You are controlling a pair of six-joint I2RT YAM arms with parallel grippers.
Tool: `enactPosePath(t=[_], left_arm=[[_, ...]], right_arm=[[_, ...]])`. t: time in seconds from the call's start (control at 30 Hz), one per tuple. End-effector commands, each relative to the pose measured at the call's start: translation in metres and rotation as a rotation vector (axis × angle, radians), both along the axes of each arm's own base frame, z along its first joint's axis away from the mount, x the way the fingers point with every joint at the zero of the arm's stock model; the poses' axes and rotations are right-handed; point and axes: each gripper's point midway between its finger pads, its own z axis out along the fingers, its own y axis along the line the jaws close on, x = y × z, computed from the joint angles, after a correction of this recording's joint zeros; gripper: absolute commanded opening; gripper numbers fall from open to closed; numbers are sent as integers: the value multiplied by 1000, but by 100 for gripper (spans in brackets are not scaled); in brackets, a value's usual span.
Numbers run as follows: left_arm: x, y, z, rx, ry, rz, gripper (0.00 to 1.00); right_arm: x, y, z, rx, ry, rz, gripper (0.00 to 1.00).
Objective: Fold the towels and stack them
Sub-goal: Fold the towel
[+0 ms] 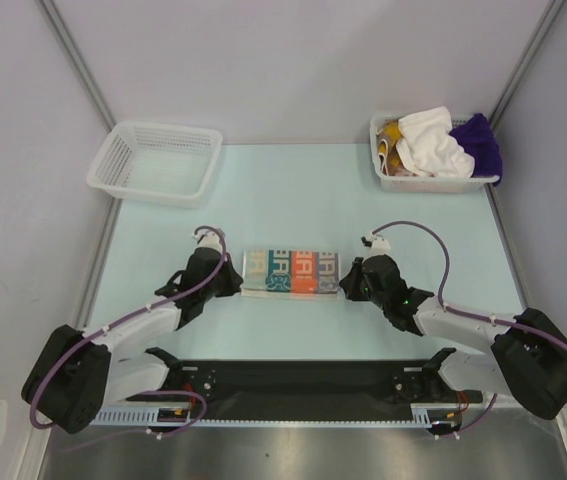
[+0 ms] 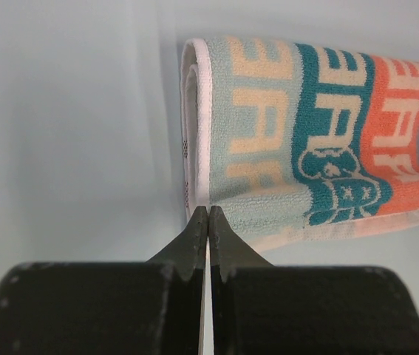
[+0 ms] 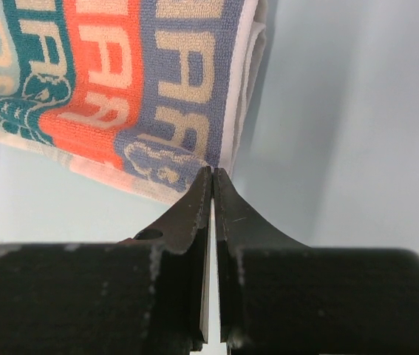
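Fingertips (image 2: pixel 194 237) on my left gripper (image 2: pixel 208 216) are pressed together with no visible gap. They sit at the near left corner of the printed towel (image 1: pixel 290 271), touching its white hem. My right gripper (image 3: pixel 213 174) is closed the same way at the near right corner. From either wrist view I cannot tell whether any cloth is caught between the tips. The printed towel lies folded into a long strip on the table (image 1: pixel 263 190), between my two grippers. More towels, among them a white towel (image 1: pixel 431 140) and a purple towel (image 1: pixel 478 140), are heaped in the right basket (image 1: pixel 433 183) at the far edge. I judge the cloth to be light, soft terry with no stiffness. It will sag wherever it is unsupported, and the folded layers will slide apart if only the top one is taken. The loop pile should grip well and not slip. I recommend holding at the two end corners, over the stitched hem. All layers should be pinched together, and both ends lifted evenly.
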Motion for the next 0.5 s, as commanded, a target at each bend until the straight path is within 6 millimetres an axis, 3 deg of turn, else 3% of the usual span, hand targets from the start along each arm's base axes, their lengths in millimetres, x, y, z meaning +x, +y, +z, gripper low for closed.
enactPosePath(t=[0.0, 0.3, 0.47], left_arm=[[0, 11, 1, 25, -11, 44, 0], [-6, 13, -11, 26, 18, 55, 0], [-5, 12, -8, 9, 10, 62, 20]], right_arm=[[6, -13, 0, -33, -27, -57, 3], [1, -11, -10, -29, -13, -47, 5], [-1, -7, -7, -21, -18, -35, 22]])
